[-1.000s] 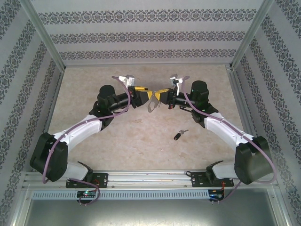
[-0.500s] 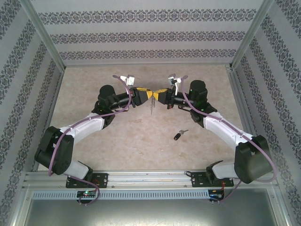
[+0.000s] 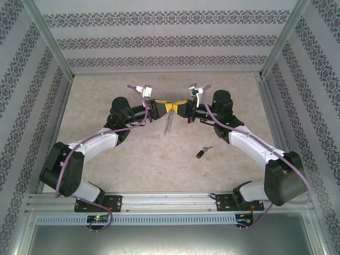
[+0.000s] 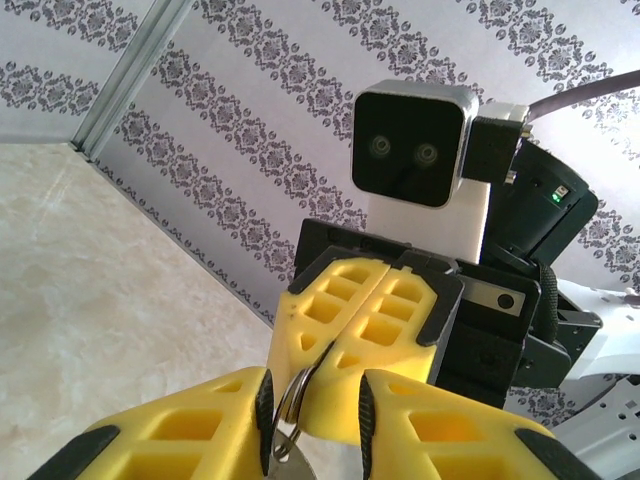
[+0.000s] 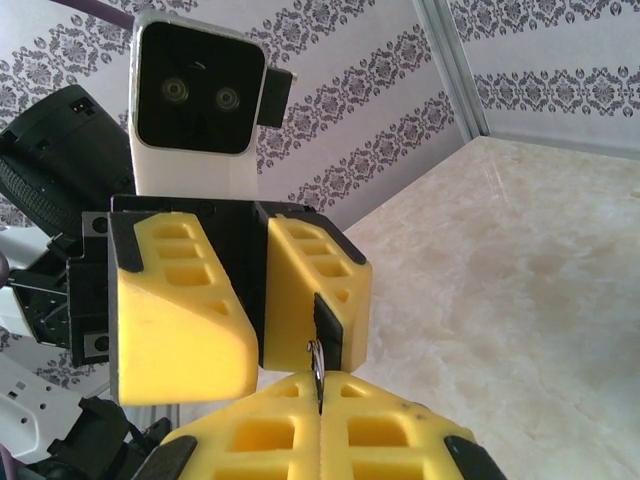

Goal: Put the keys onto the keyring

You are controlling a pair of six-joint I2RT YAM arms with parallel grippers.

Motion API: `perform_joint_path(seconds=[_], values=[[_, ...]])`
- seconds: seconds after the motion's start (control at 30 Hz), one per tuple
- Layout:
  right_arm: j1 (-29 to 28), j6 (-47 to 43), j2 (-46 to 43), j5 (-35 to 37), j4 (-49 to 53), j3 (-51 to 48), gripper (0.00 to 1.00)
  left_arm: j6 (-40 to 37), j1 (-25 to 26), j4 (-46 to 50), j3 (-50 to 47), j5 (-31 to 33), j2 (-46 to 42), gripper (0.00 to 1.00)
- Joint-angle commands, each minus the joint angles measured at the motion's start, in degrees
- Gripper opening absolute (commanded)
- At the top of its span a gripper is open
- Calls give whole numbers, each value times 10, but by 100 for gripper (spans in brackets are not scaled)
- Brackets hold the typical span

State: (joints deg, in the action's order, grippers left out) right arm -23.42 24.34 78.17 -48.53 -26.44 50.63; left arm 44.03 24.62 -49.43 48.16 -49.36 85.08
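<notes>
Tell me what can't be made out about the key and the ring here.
Grey metal oval keyring, left wrist view: lower part cut off by the bottom edge.
Left end effector: whether its pads pinch the keyring, unclear.
Small black-headed silver key, top view: too small to show its hole.

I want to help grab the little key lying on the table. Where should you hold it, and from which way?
Probably by the stubby black head, its chunkiest part, coming straight down from above and pinching across its width. The key lies flat on the table, so nothing can slide under it, and the silver blade looks too thin to pinch well.
</notes>
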Motion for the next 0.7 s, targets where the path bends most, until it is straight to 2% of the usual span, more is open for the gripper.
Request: perform_joint_path(seconds=[0.0,0.47,0.67], values=[[-2,5,0,5,-19,15,0,6,-4,-40,-9,-15,2,30],[2,7,0,-10,-14,11,0,-3,-4,-36,-14,-14,-4,26],[2,4,1,-14,-8,10,0,-1,-5,-41,-9,-14,1,28]])
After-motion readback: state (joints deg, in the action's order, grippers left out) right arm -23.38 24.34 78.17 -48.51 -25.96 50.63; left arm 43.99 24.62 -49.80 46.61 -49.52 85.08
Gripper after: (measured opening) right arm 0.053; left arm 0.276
